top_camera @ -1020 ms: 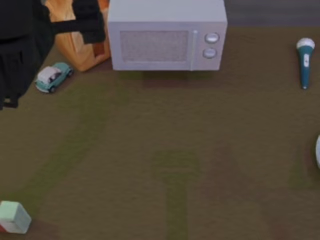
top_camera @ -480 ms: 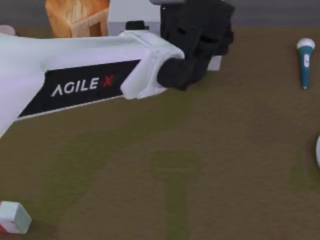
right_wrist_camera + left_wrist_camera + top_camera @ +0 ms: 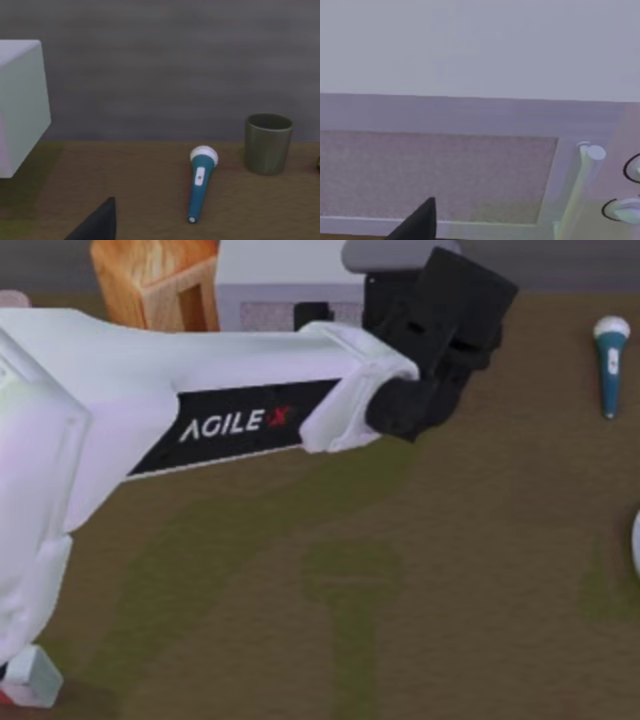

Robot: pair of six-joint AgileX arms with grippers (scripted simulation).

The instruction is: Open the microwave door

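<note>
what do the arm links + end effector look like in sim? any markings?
In the top view the left arm has a glossy white shell with rounded edges and a black side panel lettered AGILE in white plus a red X. Its wrist and left end effector are blocky matte black. No cables show. Each wrist view catches only a black fingertip. The right arm is out of view.

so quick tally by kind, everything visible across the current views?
microwave: 1
orange wooden box: 1
microphone: 1
cup: 1
pale block: 1
Total: 5
</note>
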